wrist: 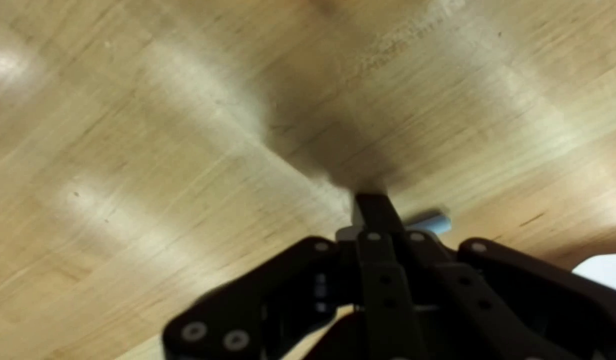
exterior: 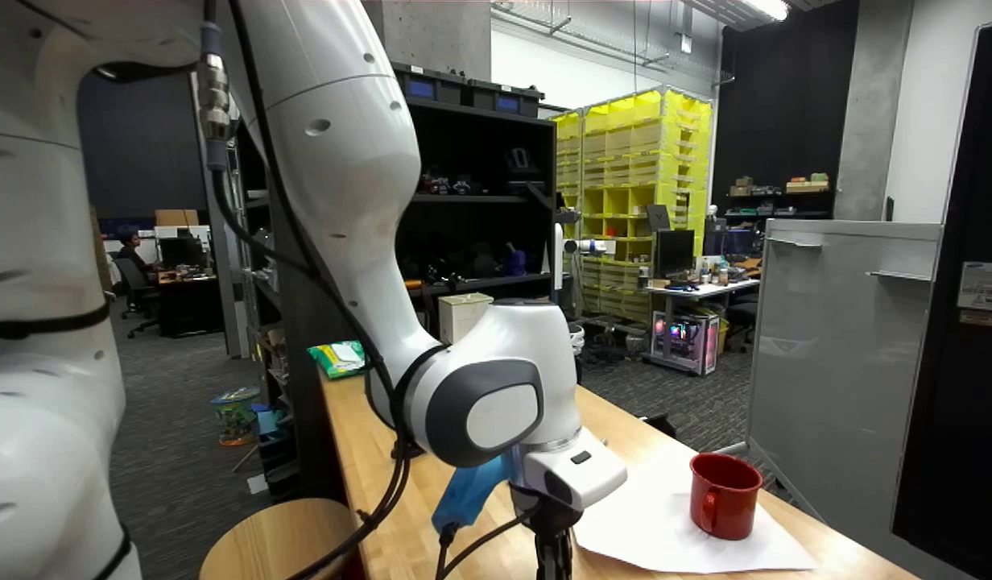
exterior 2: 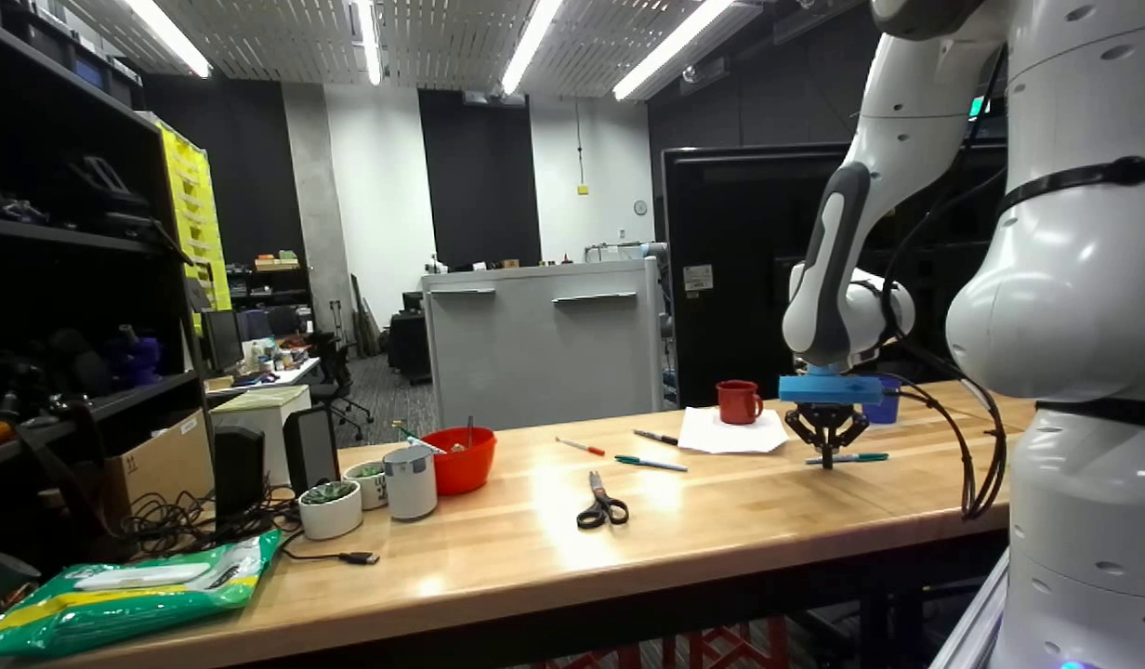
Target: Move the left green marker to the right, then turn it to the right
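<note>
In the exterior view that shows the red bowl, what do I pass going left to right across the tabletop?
Green packet, grey can, red bowl, red-tipped pen, left green marker, red mug, tool.

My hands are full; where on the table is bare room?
Between the scissors and the gripper, and between the scissors and the gray can. Crowded: around the red bowl and white pots; markers lie near the white paper.

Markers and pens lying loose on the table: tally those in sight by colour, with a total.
Green: 2, the green-capped marker by the gripper and the green marker apart from it
Black: 1, the black pen
Red and white: 1, the red-ended pen
Total: 4
</note>
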`<state>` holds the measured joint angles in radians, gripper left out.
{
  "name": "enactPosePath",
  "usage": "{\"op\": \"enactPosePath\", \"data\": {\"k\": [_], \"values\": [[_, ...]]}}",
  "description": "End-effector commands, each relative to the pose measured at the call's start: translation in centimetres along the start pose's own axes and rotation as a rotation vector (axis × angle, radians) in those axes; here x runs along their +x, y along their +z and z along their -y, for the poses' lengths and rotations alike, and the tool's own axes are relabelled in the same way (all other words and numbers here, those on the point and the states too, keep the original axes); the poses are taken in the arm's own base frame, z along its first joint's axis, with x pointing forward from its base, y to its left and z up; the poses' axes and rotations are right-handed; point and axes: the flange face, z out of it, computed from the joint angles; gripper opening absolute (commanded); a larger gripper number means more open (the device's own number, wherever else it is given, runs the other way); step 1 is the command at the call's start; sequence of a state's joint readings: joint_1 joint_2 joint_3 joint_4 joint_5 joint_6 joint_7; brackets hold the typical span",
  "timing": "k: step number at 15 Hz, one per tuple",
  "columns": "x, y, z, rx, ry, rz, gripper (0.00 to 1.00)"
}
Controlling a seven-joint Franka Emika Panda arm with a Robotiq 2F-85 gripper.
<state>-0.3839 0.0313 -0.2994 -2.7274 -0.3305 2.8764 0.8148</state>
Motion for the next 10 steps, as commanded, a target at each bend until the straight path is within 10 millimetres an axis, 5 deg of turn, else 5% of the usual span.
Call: {"op": "enactPosePath", "data": {"k": [1,10], "values": [[0.6,1.1,0.6,-0.004,-0.012,-0.004,0.0],[1.8,1.3,1.2,-0.001,-0.007,-0.005,0.0]]}}
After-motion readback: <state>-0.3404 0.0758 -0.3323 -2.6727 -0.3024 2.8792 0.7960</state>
